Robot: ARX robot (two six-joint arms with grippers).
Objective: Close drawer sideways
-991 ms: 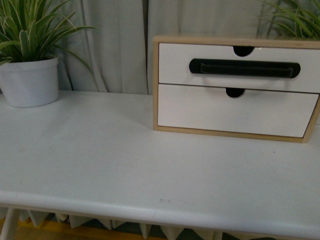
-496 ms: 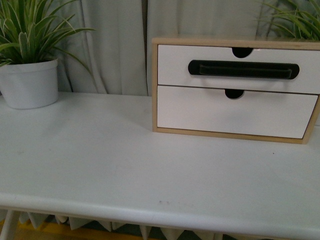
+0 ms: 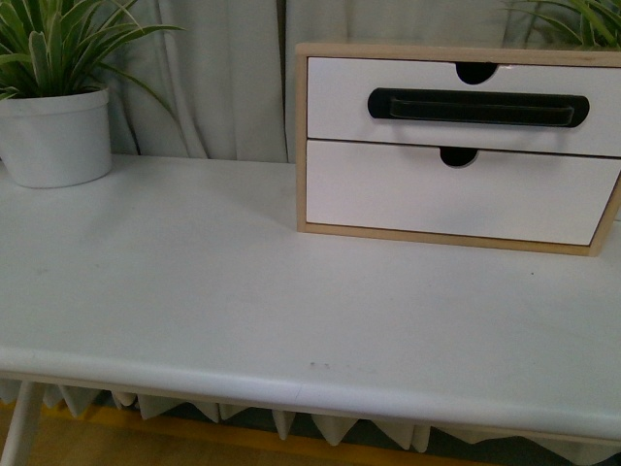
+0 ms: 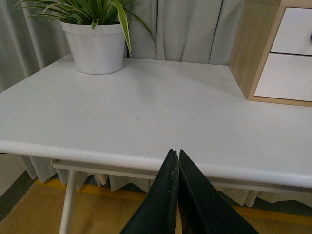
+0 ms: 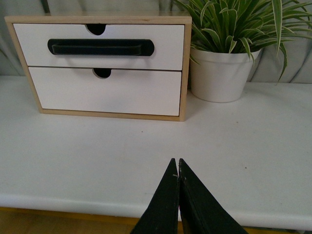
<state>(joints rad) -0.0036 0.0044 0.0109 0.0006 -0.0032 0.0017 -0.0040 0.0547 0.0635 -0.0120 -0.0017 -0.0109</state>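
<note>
The drawer, white-fronted with a long black bar handle and a half-round notch in its top edge, is the upper one in a light-wood box at the back right of the white table. It sits about flush with the frame; it also shows in the right wrist view. Neither gripper shows in the front view. My left gripper is shut and empty at the table's front edge. My right gripper is shut and empty above the table's front edge, well short of the box.
A plain white drawer front without a handle lies below the drawer. A potted plant in a white pot stands at the back left, another just right of the box. Grey curtains hang behind.
The view has shifted: the box and the plant now sit higher in the front view and more of the table's front edge shows. The drawer's state looks unchanged.
</note>
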